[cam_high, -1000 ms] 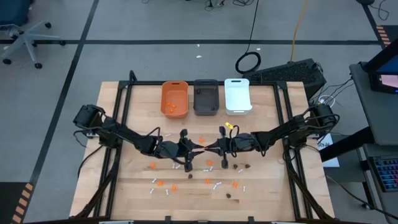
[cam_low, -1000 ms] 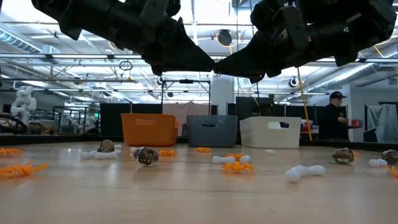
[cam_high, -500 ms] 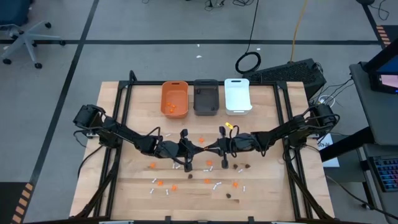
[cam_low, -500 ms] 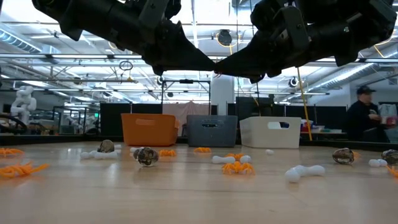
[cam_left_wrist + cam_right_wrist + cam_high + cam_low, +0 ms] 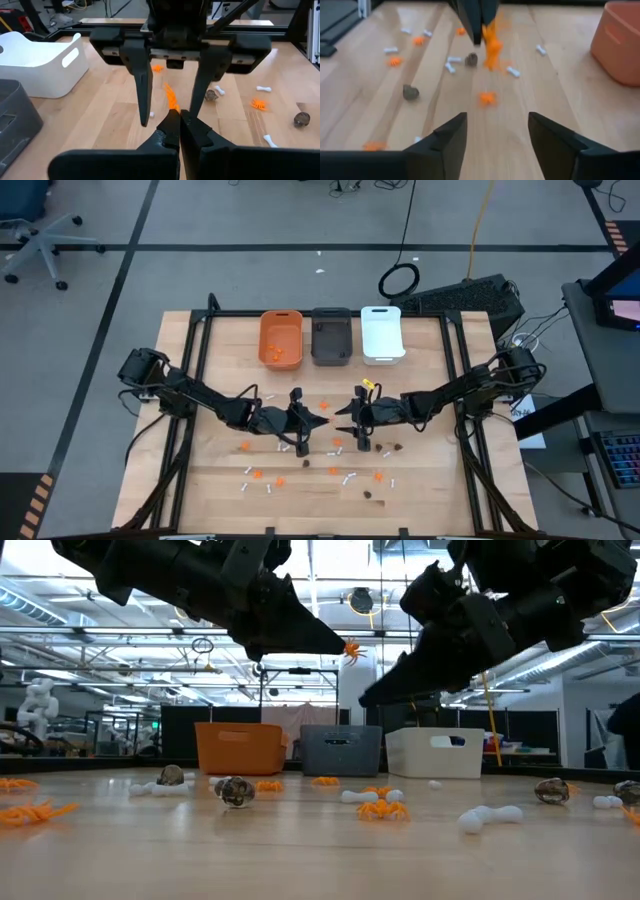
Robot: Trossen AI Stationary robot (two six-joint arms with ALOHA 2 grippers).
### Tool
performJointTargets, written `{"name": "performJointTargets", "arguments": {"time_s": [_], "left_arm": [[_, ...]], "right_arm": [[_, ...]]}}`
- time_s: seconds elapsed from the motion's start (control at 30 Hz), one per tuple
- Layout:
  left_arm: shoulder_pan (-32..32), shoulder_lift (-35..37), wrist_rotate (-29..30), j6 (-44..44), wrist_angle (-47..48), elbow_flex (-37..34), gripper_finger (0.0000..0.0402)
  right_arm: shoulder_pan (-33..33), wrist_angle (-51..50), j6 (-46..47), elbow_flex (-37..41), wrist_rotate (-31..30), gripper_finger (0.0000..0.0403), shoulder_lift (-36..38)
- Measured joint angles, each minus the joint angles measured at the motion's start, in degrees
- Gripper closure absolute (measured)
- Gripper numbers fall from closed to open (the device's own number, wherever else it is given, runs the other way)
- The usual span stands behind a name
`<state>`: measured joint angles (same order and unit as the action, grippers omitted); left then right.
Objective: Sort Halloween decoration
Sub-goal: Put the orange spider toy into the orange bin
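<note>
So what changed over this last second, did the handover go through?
Yes. The right gripper opened, let go of the orange piece and drew back toward its own side. The left gripper closed on the piece and now holds it alone above the table. The left arm, the three bins and the scattered pieces stayed put.

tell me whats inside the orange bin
A few small orange pieces lie in the orange bin, toward its end nearer the arms. The rest of its floor looks bare in the high view. In the low view the bin's wall hides the inside.
</note>
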<state>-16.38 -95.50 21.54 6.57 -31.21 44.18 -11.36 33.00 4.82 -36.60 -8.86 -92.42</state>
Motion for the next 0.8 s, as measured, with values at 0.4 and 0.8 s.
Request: {"name": "performJointTargets", "arguments": {"time_s": [0.4, 0.8], "left_arm": [[-0.8, 3.9, -0.3, 0.6, -1.0, 0.0, 0.0402], [-1.7, 12.9, 1.6, -1.4, 4.5, 0.0, 0.0402]], "right_arm": [[0.0, -1.1, -1.7, 0.0, 0.0, 0.0199, 0.0], [-2.2, -5.0, -4.3, 0.1, 1.6, 0.02, 0.0]]}}
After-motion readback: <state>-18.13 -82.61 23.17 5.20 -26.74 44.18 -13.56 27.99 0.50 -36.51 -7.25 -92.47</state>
